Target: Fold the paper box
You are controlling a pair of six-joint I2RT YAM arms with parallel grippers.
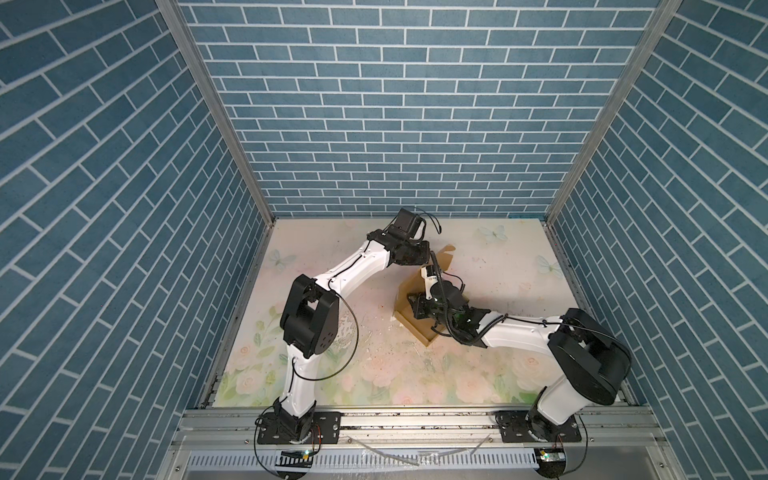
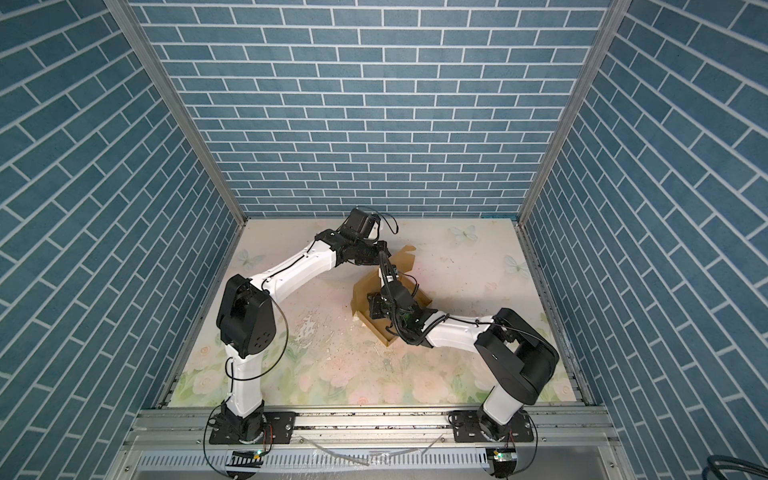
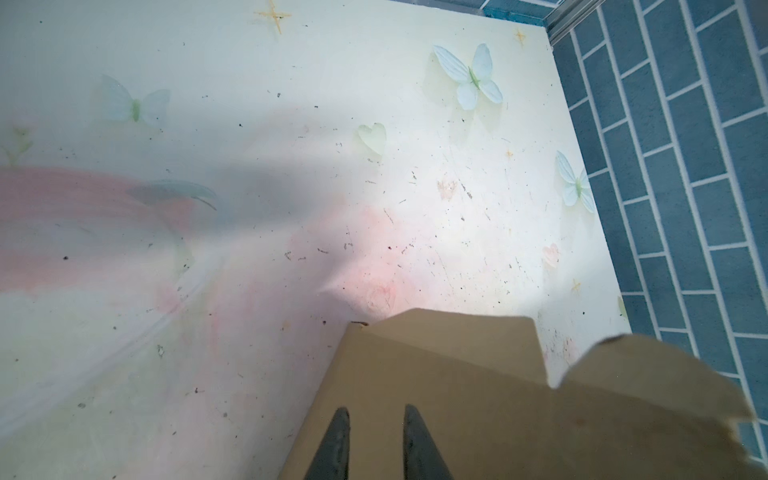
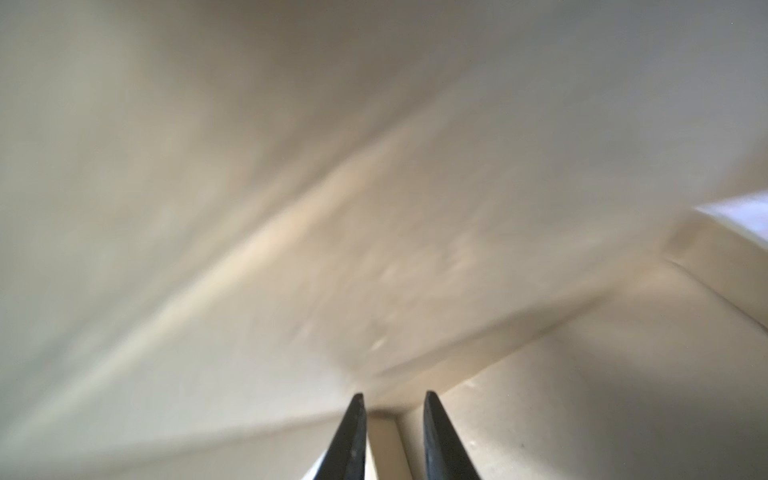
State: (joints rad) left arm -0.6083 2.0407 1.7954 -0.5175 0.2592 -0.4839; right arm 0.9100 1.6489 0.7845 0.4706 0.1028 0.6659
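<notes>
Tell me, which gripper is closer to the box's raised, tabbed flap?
Left. The left gripper has its tips right over the flap. The right gripper sits lower, inside the box, pointing into an inner corner.

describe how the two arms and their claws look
The left arm and right arm have white shells, bulky black joint housings and black cables looping outside. The left claw and right claw each end in two tapering black fingers.
</notes>
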